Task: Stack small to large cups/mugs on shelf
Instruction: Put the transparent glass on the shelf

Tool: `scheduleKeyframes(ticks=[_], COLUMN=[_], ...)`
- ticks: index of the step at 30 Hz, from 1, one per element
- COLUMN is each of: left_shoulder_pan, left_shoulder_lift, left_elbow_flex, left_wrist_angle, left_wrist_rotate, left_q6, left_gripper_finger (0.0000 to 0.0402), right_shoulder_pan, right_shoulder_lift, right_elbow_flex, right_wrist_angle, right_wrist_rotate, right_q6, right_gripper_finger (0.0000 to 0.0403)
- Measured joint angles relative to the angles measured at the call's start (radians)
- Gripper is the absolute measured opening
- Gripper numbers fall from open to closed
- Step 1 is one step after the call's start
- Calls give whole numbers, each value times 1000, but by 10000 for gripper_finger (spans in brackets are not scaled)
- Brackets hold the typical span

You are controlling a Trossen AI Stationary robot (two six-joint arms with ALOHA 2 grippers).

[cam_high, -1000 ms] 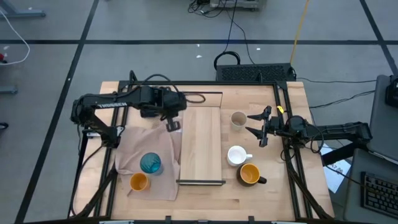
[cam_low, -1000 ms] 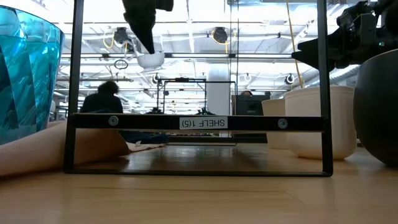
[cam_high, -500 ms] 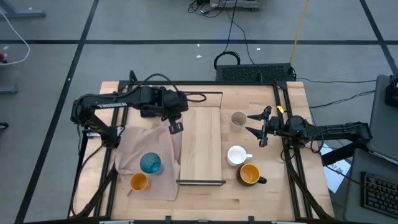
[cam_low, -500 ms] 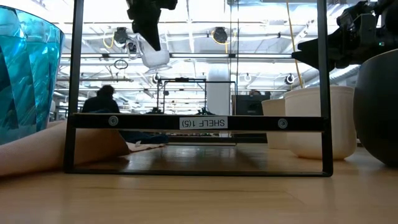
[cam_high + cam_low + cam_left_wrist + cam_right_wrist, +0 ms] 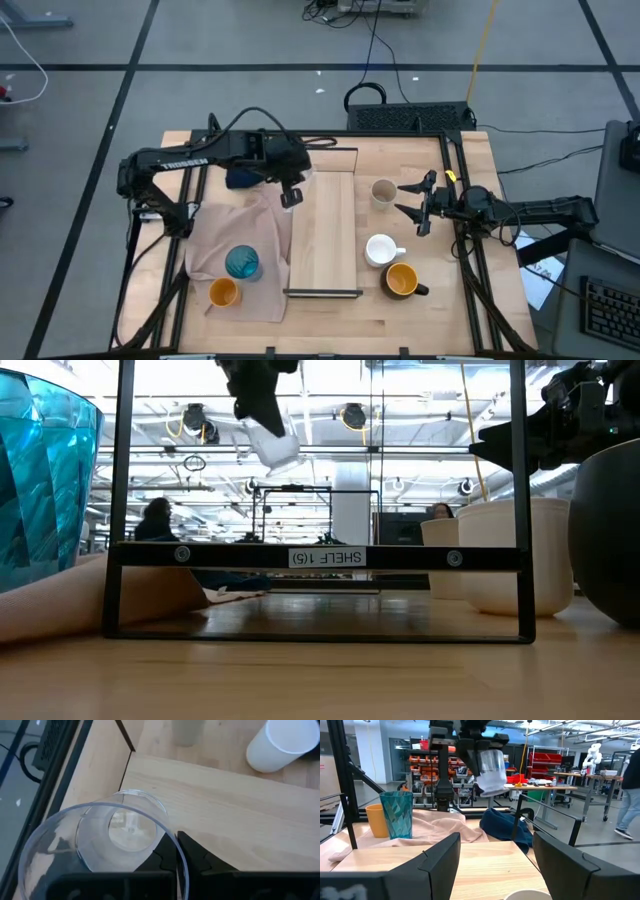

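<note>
The left gripper [image 5: 291,194] has carried the clear glass [image 5: 292,197] sideways since a second ago: it was over the beige cloth [image 5: 235,240] and now hangs at the left edge of the shelf [image 5: 325,235], tilted, well above the plank. Its fingers are clamped tight on the glass rim. The right gripper [image 5: 416,204] has not moved; it waits with jaws parted and empty, beside the beige-grey cup [image 5: 383,192]. The white mug [image 5: 380,249], orange mug [image 5: 401,280], teal tumbler [image 5: 242,263] and small orange cup [image 5: 223,292] sit unchanged.
</note>
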Motion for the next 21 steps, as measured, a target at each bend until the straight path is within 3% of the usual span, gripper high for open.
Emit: scheduleKeyframes(ticks=[21], left_shoulder_pan=[39], left_shoulder_lift=[178], left_elbow_flex=[-1], left_wrist_angle=[-13], left_wrist_rotate=[78], left_q6=[152], left_gripper_finger=[0], right_shoulder_pan=[0], right_shoulder_lift=[0], right_elbow_flex=[0], right_wrist_angle=[-10], right_wrist_rotate=[0], right_q6=[-18], right_gripper_finger=[242])
